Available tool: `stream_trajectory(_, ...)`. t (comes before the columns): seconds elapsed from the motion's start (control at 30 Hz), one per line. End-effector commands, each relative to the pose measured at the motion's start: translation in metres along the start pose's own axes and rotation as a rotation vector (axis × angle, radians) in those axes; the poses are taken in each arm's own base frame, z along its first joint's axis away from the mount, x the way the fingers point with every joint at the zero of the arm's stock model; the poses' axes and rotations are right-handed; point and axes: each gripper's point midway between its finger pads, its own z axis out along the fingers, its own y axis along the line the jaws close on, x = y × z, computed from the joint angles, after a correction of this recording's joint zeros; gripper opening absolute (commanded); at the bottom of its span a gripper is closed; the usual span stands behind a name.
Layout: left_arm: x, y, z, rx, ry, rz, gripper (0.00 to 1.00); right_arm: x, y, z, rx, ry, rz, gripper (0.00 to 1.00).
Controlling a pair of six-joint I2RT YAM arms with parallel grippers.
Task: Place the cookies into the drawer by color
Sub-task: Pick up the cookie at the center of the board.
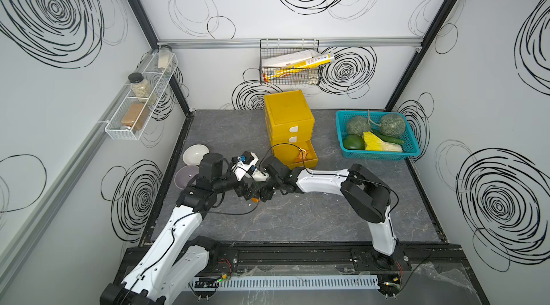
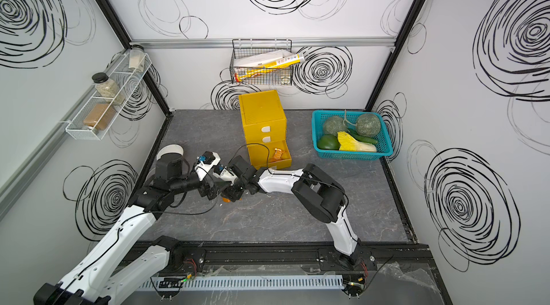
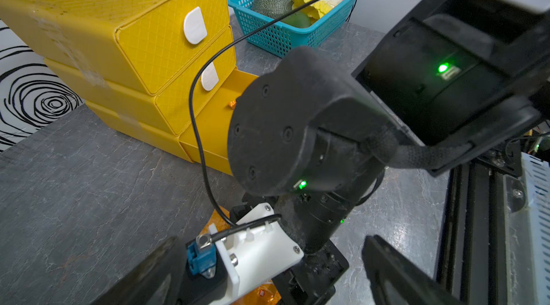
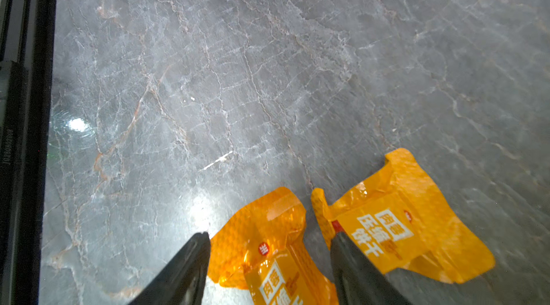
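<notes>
The yellow chest [image 1: 288, 116] stands at the back of the bench [image 1: 327, 217]. Its bottom drawer [image 1: 303, 165] is pulled out, and one orange packet [image 1: 301, 154] lies inside it. The two drawers above are pushed in.

Two more orange packets lie flat on the bench in front of the chest, side by side and just apart, under the two wrists. The right fingers [image 4: 184, 270] point down at the bench, spread to either side of the nearer packet [image 4: 268, 247]. One tip touches its edge and the other stands in the gap beside the farther packet [image 4: 410, 223]. They do not yet pinch it.

The left fingers [image 3: 395, 273] are released wide and hold nothing, hanging close over the right arm's wrist. A teal basket [image 1: 381, 156] of vegetables sits to the right of the chest.
</notes>
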Motion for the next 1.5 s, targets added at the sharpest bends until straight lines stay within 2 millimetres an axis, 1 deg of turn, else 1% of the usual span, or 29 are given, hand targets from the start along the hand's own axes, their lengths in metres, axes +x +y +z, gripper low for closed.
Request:
stream_trajectory(0.0, -0.017, -0.001, -0.005, 0.011, -0.041, 0.031, 0.99, 0.014, 0.007, 0.002, -0.025, 0.048, 0.007, 0.67)
stream_trajectory(0.07, -0.016, 0.000, -0.003, 0.002, -0.042, 0.034, 0.99, 0.018, 0.009, 0.001, -0.020, 0.050, 0.001, 0.66)
stream_trajectory(0.17, -0.015, -0.003, -0.002, 0.016, -0.044, 0.035, 0.99, 0.026, 0.006, 0.001, -0.003, 0.067, 0.005, 0.66)
stream_trajectory(0.27, -0.017, -0.001, -0.004, 0.008, -0.042, 0.026, 0.99, 0.032, 0.005, 0.001, 0.011, 0.081, 0.012, 0.66)
stream_trajectory(0.37, -0.015, -0.001, -0.002, 0.011, -0.045, 0.035, 0.99, 0.038, 0.002, 0.001, 0.027, 0.092, 0.023, 0.65)
stream_trajectory(0.47, -0.017, -0.001, -0.004, 0.013, -0.045, 0.025, 0.99, 0.041, 0.001, 0.000, 0.040, 0.104, 0.028, 0.62)
stream_trajectory(0.57, -0.015, -0.001, -0.002, 0.009, -0.047, 0.030, 0.99, 0.044, 0.000, -0.001, 0.062, 0.108, 0.023, 0.60)
stream_trajectory(0.63, -0.016, -0.003, -0.002, 0.019, -0.046, 0.030, 0.99, 0.048, -0.001, 0.000, 0.075, 0.120, 0.026, 0.57)
stream_trajectory(0.7, -0.017, -0.002, -0.003, 0.016, -0.043, 0.023, 0.99, 0.053, -0.002, 0.001, 0.085, 0.139, 0.030, 0.49)
stream_trajectory(0.8, -0.015, -0.002, -0.002, 0.012, -0.045, 0.031, 0.99, 0.061, -0.004, 0.000, 0.105, 0.148, 0.033, 0.42)
stream_trajectory(0.9, -0.017, -0.003, -0.003, 0.019, -0.042, 0.027, 0.99, 0.066, -0.006, -0.005, 0.124, 0.156, 0.047, 0.33)
stream_trajectory(1.0, -0.015, 0.000, -0.002, 0.008, -0.042, 0.029, 0.99, 0.072, -0.008, -0.013, 0.146, 0.151, 0.051, 0.31)
stream_trajectory(1.07, -0.015, -0.002, -0.001, 0.017, -0.042, 0.032, 0.99, 0.075, -0.010, -0.018, 0.170, 0.151, 0.055, 0.29)
stream_trajectory(1.2, -0.015, -0.001, -0.002, 0.012, -0.041, 0.023, 0.99, 0.081, -0.013, -0.028, 0.199, 0.153, 0.063, 0.28)
stream_trajectory(1.3, -0.015, -0.004, -0.001, 0.023, -0.044, 0.029, 0.99, 0.084, -0.013, -0.036, 0.215, 0.137, 0.078, 0.27)
stream_trajectory(1.47, -0.016, -0.002, -0.002, 0.016, -0.044, 0.021, 0.99, 0.087, -0.010, -0.048, 0.215, 0.127, 0.105, 0.27)
